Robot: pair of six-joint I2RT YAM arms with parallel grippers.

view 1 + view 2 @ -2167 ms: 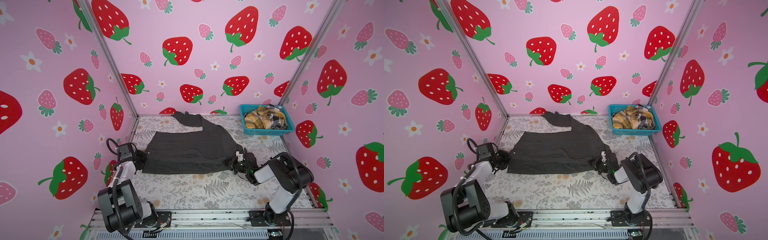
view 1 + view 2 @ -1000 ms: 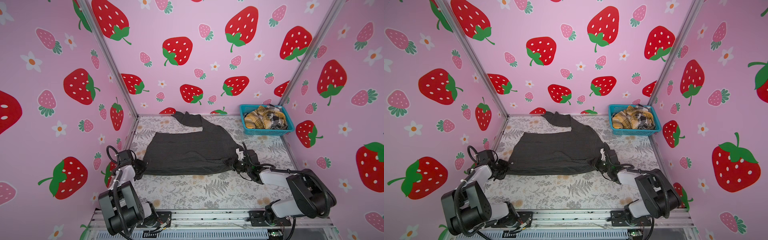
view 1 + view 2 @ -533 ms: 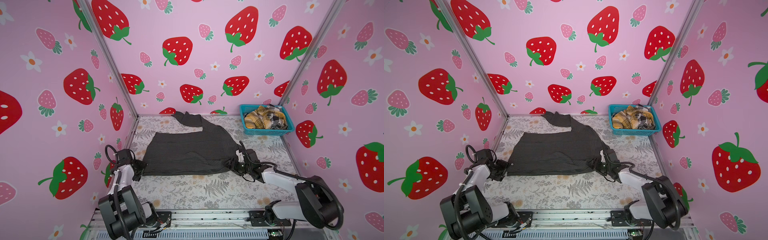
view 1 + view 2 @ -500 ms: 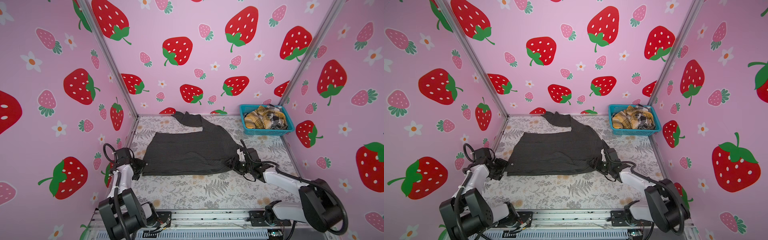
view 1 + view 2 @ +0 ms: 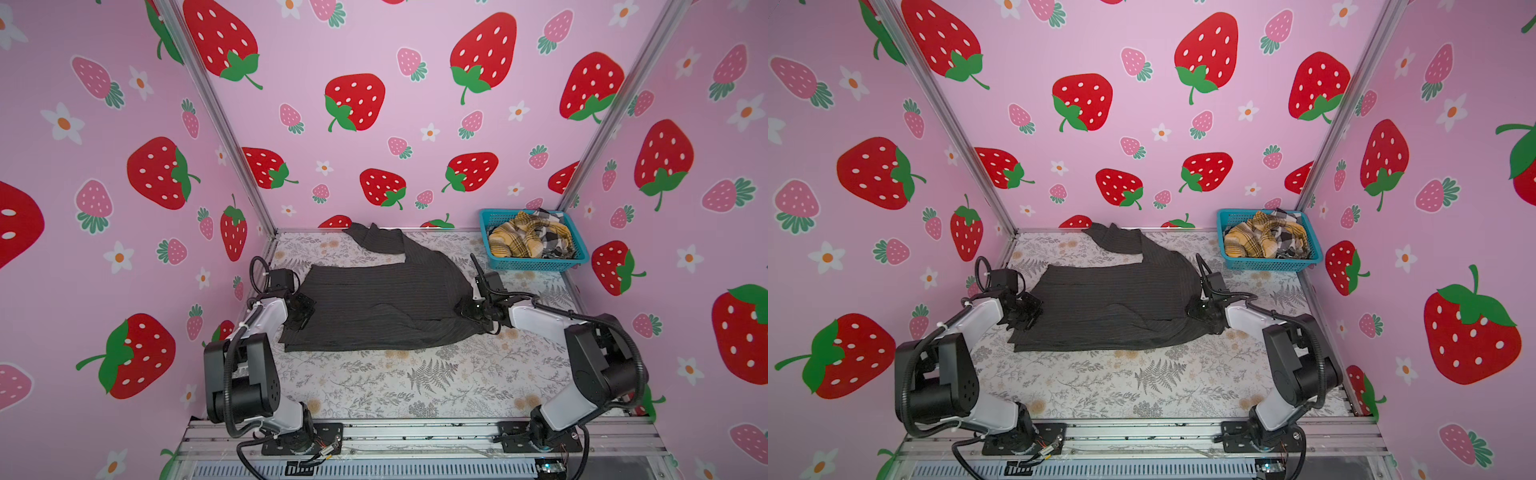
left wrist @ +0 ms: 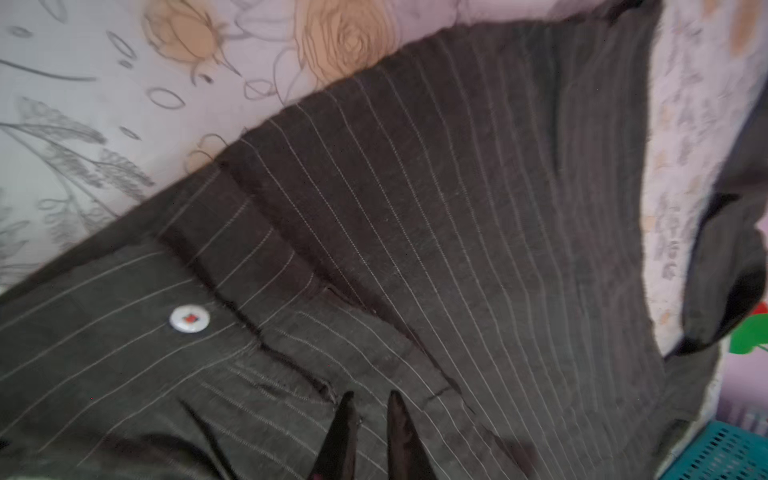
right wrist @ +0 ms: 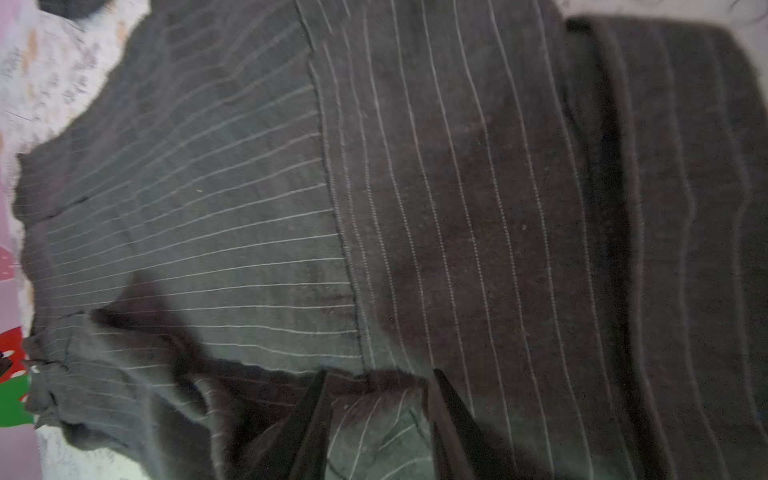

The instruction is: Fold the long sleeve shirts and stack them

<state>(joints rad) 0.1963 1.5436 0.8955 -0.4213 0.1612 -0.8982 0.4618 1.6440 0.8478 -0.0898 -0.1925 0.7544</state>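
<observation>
Three shirts are seen in both top views. The charcoal pinstriped shirt [image 5: 374, 307] [image 5: 1108, 307] is spread across the middle of the floral surface [image 5: 415, 374], with one sleeve trailing toward the back wall. A mustard plaid shirt [image 5: 515, 243] and a black-and-white check shirt [image 5: 555, 239] are heaped in the teal basket [image 5: 536, 264] at the upper right of the surface. The left pincer [image 5: 305, 309] is set at the pinstriped shirt's left edge and the right pincer [image 5: 467, 309] at its right edge, but their openings are hidden there. In the left wrist view the fingers [image 6: 340, 432] are shown almost together over the cloth, near a white button [image 6: 189, 318]; whether cloth is pinched cannot be told. In the right wrist view the fingers [image 7: 307, 428] stand apart, and a bunched fold of the shirt is seen between them.
</observation>
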